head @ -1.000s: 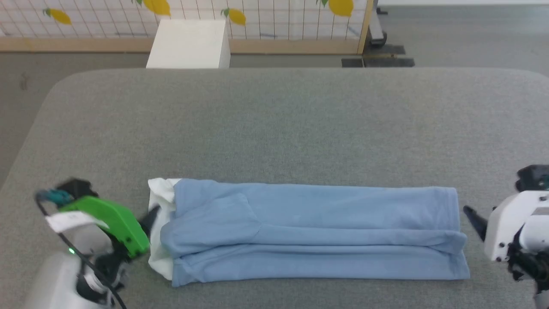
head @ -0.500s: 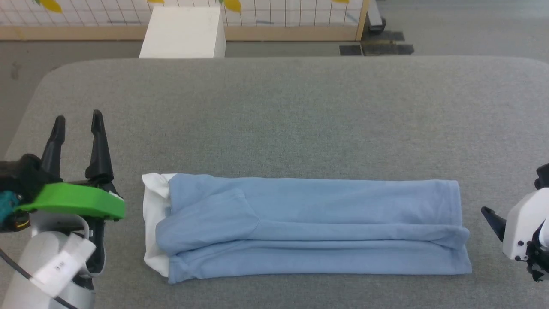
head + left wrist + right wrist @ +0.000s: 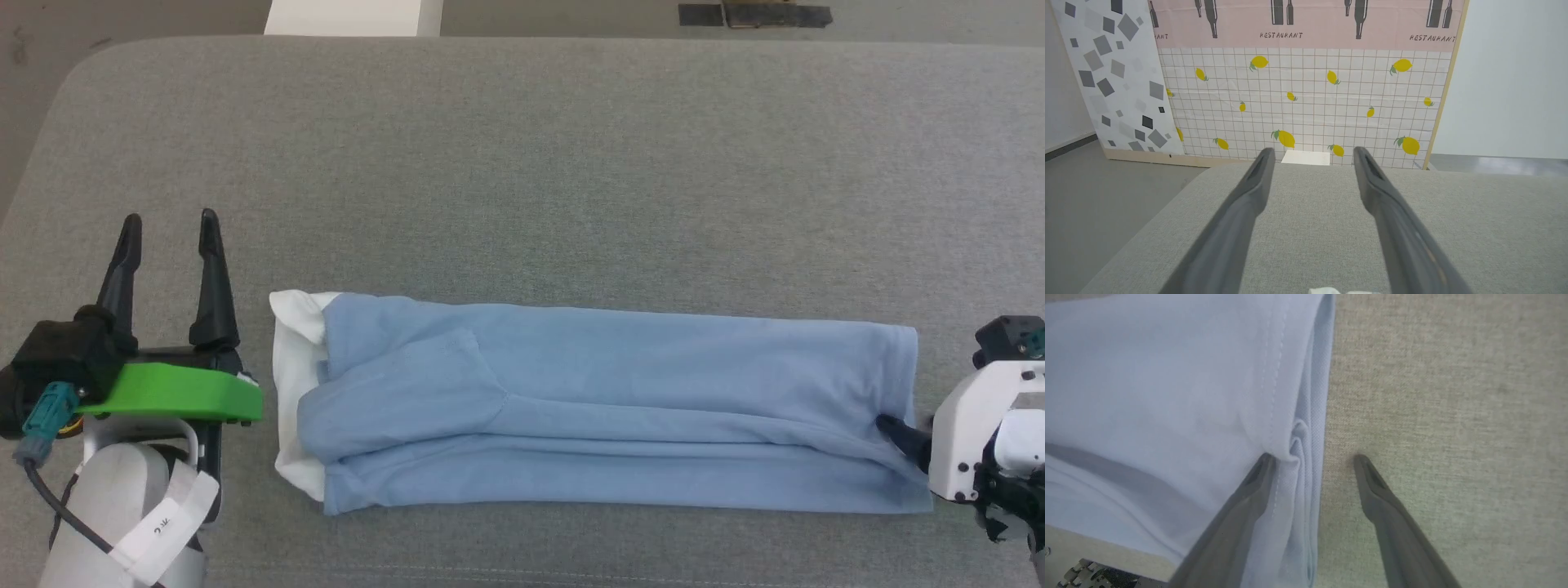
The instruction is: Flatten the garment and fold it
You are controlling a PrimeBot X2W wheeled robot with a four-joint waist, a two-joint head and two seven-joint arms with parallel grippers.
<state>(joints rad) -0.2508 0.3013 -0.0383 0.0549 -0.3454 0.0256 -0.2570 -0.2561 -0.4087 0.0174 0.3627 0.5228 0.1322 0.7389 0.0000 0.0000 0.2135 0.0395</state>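
While the garment lies as a long narrow strip across the near part of the table, white collar to my left and hem to my right, I judge the end-to-end fold is next. Right gripper stands wide at the hem, with one finger over the cloth and the other on bare table just beside the edge. Left gripper is spread wide, empty, beside the collar, pointing away. Note: slide the outer finger under every layer before closing; lift low so the layers do not slip apart.
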